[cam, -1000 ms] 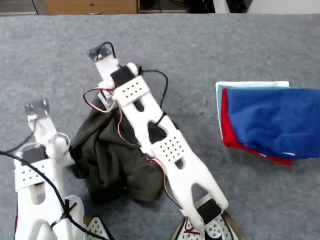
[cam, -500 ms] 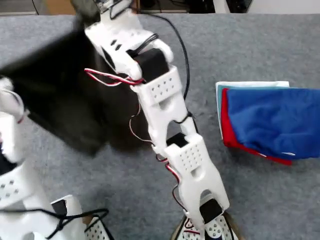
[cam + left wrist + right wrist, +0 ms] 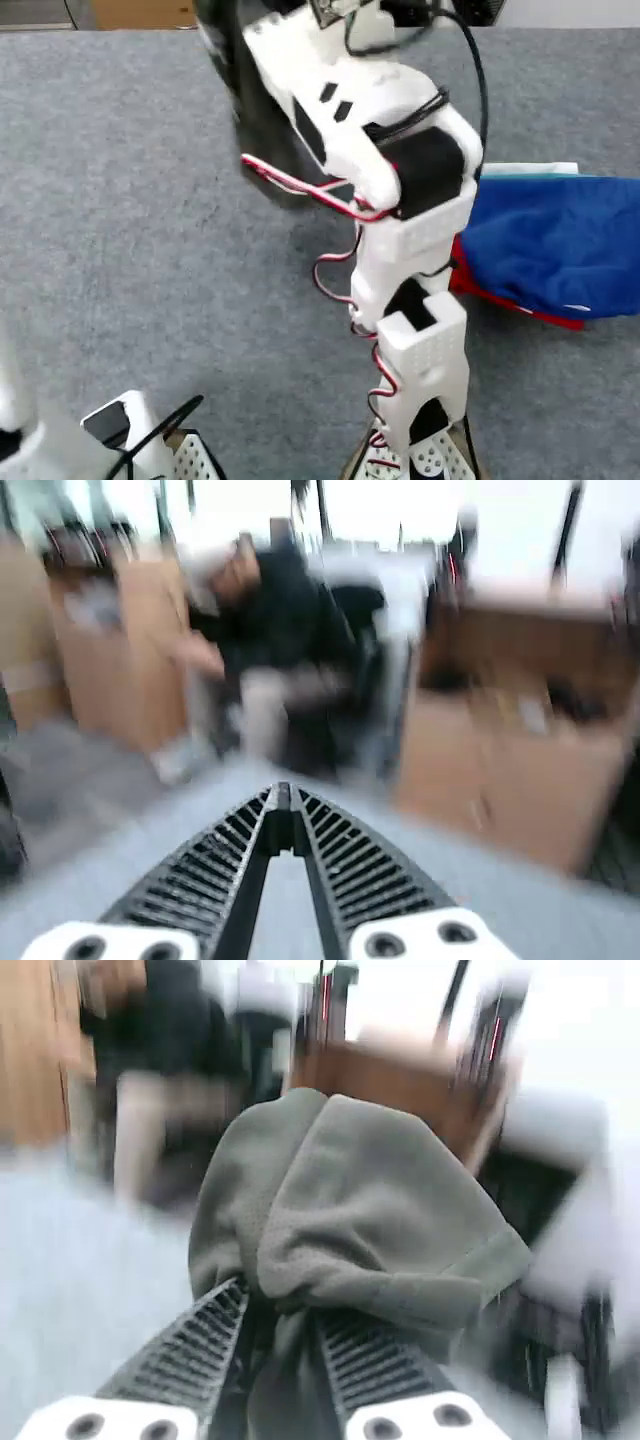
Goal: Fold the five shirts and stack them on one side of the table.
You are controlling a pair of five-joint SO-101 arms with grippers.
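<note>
Right fingers [image 3: 185, 1355] are clamped on the olive shirt [image 3: 350, 1210], with only a narrow gap between them and that gap packed with cloth; the rest of the cloth bunches in a thick fold just past the tips and droops to both sides of them. Left fingers [image 3: 215, 855] are pressed together, their ribbed inner faces meeting at the tips, and they have hold of nothing; past them lie a strip of grey worktop [image 3: 100, 860] and a blurred room with brown boxes [image 3: 500, 780].

From the high view the right arm [image 3: 410, 230] rises from its base at the near edge and stretches up toward the far side, its upper part looming large; the olive shirt [image 3: 258, 120] hangs as a dark smear at the arm's far end, over the far middle of the worktop [image 3: 130, 250]; whether any of it touches the surface cannot be told. Red and white wires [image 3: 300, 185] loop along the arm beside the cloth.

The stack [image 3: 540, 230] lies at the right side of the worktop, apart from the olive shirt; a blue shirt [image 3: 570, 260] is on top, a red one [image 3: 470, 285] shows beneath it along the near-left edge, and teal and white edges [image 3: 520, 168] peep out at the far side; the right arm's elbow covers the stack's left edge in this view. The left arm's base [image 3: 125, 435] sits at the near left corner.
</note>
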